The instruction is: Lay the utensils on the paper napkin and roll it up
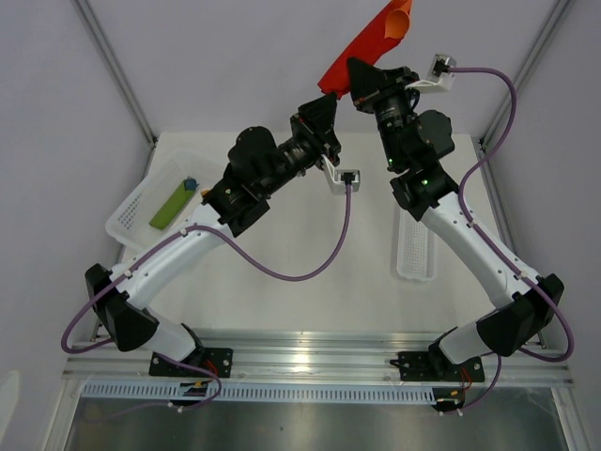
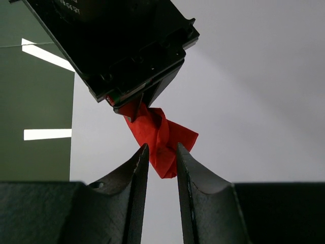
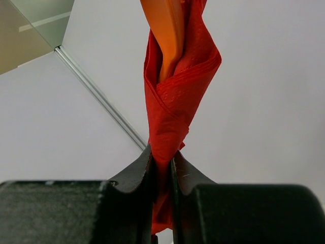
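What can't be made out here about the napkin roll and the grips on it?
- Utensil count: the right wrist view shows one orange utensil inside the paper napkin; folds and the top edge hide any others.
- Roll's upper end: cut off by the top edge of the top external view.
- Left gripper: in the left wrist view the napkin's tail lies between its fingers; whether they pinch it is unclear.

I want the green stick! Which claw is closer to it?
Left. The left claw hangs up high, right of the green stick; the right claw, gripping the red napkin, is farther right.
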`<move>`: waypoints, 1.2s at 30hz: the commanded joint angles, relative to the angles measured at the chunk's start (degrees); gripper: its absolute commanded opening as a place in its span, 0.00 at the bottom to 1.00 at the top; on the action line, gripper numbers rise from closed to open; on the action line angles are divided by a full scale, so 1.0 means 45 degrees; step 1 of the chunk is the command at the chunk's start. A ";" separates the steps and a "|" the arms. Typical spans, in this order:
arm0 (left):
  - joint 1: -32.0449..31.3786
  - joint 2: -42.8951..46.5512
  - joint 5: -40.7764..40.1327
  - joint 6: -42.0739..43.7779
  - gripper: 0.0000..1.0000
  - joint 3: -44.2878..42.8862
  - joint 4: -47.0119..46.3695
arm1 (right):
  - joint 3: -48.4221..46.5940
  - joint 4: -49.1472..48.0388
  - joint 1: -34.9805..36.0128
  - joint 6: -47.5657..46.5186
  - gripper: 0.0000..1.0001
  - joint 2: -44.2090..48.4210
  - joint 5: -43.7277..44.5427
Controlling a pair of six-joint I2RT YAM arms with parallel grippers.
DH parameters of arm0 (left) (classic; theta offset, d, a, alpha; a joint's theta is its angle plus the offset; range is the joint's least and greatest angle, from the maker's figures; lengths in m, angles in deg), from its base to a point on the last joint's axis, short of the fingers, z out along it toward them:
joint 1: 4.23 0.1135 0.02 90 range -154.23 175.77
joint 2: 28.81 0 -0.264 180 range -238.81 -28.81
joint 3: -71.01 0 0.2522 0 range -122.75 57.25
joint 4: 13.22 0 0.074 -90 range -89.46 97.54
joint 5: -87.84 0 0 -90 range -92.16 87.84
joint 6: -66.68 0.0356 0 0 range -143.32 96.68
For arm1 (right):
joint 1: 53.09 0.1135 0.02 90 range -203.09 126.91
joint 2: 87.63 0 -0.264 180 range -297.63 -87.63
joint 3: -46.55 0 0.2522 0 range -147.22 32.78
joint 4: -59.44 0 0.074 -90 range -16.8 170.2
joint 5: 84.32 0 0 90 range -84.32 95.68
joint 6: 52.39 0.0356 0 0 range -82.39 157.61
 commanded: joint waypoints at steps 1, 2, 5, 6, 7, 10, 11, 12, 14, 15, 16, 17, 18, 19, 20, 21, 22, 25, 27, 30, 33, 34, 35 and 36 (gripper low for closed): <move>-0.0101 0.0250 0.0102 0.0211 0.31 -0.0049 -0.0684 | -0.0153 -0.0548 -0.0006 -0.0046 0.00 0.0030 -0.0121; -0.0101 0.0250 0.0102 0.0230 0.31 -0.0010 -0.0743 | -0.0153 -0.0548 -0.0006 -0.0046 0.00 0.0030 -0.0121; -0.0121 0.0269 0.0102 0.0270 0.31 -0.0067 -0.0705 | -0.0134 -0.0509 -0.0006 -0.0065 0.00 0.0049 -0.0141; -0.0121 0.0250 0.0083 0.0250 0.31 -0.0107 -0.0588 | -0.0114 -0.0509 -0.0006 -0.0065 0.00 0.0069 -0.0141; -0.0121 0.0230 0.0102 0.0173 0.31 -0.0107 -0.0433 | -0.0114 -0.0509 0.0013 -0.0046 0.00 0.0050 -0.0141; -0.0121 0.0133 0.0316 0.0094 0.29 -0.0107 -0.0178 | -0.0075 -0.0509 -0.0006 -0.0065 0.00 0.0127 -0.0180; -0.0121 0.0075 0.0336 0.0113 0.28 -0.0146 -0.0158 | -0.0075 -0.0509 -0.0006 -0.0046 0.00 0.0108 -0.0199; -0.0121 0.0016 0.0336 0.0133 0.27 -0.0301 -0.0138 | -0.0056 -0.0490 -0.0006 -0.0046 0.00 0.0147 -0.0258; -0.0121 -0.0295 0.0064 0.0153 0.22 -0.0710 0.0329 | -0.0017 -0.0450 -0.0006 -0.0026 0.00 0.0186 -0.0297; -0.0121 -0.0374 -0.0053 0.0095 0.18 -0.0944 0.0447 | 0.0003 -0.0450 -0.0006 -0.0007 0.00 0.0244 -0.0317; -0.0121 -0.0433 -0.0190 0.0113 0.04 -0.1063 0.0564 | 0.0080 -0.0470 -0.0006 0.0013 0.00 0.0264 -0.0297; -0.0121 -0.0453 -0.0230 0.0113 0.01 -0.1025 0.0507 | 0.0120 -0.0489 -0.0025 -0.0006 0.00 0.0303 -0.0278; -0.0121 -0.0415 -0.0211 0.0133 0.01 -0.1006 0.0506 | 0.0159 -0.0567 -0.0025 -0.0026 0.00 0.0342 -0.0258; -0.0121 -0.0395 -0.0172 0.0133 0.01 -0.0947 0.0526 | 0.0198 -0.0567 -0.0025 0.0013 0.00 0.0381 -0.0200; -0.0121 -0.0375 -0.0114 0.0152 0.01 -0.0908 0.0545 | 0.0218 -0.0587 -0.0045 0.0013 0.00 0.0382 -0.0200; -0.0121 -0.0298 -0.0094 0.0153 0.01 -0.0850 0.0546 | 0.0237 -0.0606 -0.0045 0.0032 0.00 0.0382 -0.0200; -0.0140 -0.0258 -0.0113 0.0191 0.01 -0.0694 0.0526 | 0.0237 -0.0626 -0.0045 0.0091 0.00 0.0382 -0.0200; -0.0179 -0.0005 0.0023 0.0231 0.01 -0.0478 0.0604 | 0.0296 -0.0684 -0.0142 0.0285 0.00 0.0362 -0.0122; -0.0160 0.0074 0.0024 0.0386 0.01 -0.0167 0.0972 | 0.0277 -0.0704 -0.0259 0.0461 0.00 0.0304 -0.0044; -0.0179 0.0191 -0.0112 0.0446 0.01 0.0030 0.1539 | 0.0237 -0.0898 -0.0435 0.0930 0.00 0.0284 -0.0063; -0.0179 0.0211 -0.0288 0.0426 0.01 0.0088 0.2223 | 0.0179 -0.1055 -0.0533 0.1184 0.00 0.0264 -0.0043; -0.0179 0.0211 -0.0327 0.0426 0.01 0.0069 0.2264 | 0.0198 -0.1075 -0.0572 0.1224 0.00 0.0284 -0.0063; -0.0179 0.0211 -0.0347 0.0445 0.01 0.0088 0.2303 | 0.0179 -0.1095 -0.0592 0.1282 0.00 0.0284 -0.0082; -0.0179 0.0191 -0.0425 0.0465 0.01 0.0069 0.2342 | 0.0179 -0.1153 -0.0592 0.1321 0.00 0.0303 -0.0160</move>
